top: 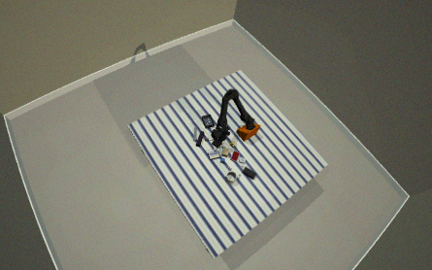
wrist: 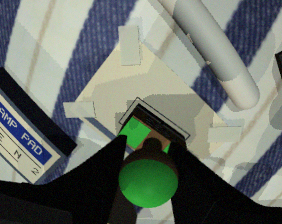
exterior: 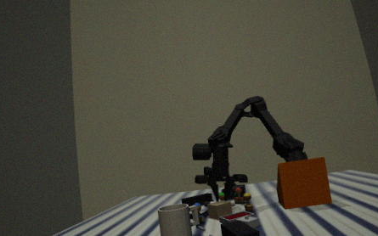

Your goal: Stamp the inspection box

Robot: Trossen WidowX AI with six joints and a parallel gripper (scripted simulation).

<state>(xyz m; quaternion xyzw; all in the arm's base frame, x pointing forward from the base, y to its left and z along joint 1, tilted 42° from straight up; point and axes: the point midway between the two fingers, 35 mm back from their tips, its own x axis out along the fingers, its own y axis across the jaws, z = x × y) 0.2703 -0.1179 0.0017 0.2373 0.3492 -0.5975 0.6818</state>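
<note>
My gripper [wrist: 146, 145] [exterior: 222, 192] points down, shut on the green-knobbed stamp [wrist: 148, 182]. Its dark base and green label show beyond the fingers; its printing face is hidden. The stamp is over the cream card [wrist: 112, 70], which is held by pale tape strips. The thin outline of the inspection box [wrist: 164, 117] shows along the far side of the stamp base; the rest is covered. Whether the stamp touches the card, and whether any ink lies under it, cannot be told. A tin marked STAMP PAD, BLUE [wrist: 23, 140] lies left of the card in the wrist view.
A white cylinder [wrist: 217, 50] lies beyond the card. A red pad [top: 235, 155] [exterior: 237, 216], a tan block [top: 225, 151] [exterior: 220, 210], a mug [top: 231, 178] [exterior: 174, 221] and a black block [top: 249, 173] stand nearby. Red- and yellow-knobbed items [exterior: 238, 191] [exterior: 247, 196] are beside the gripper.
</note>
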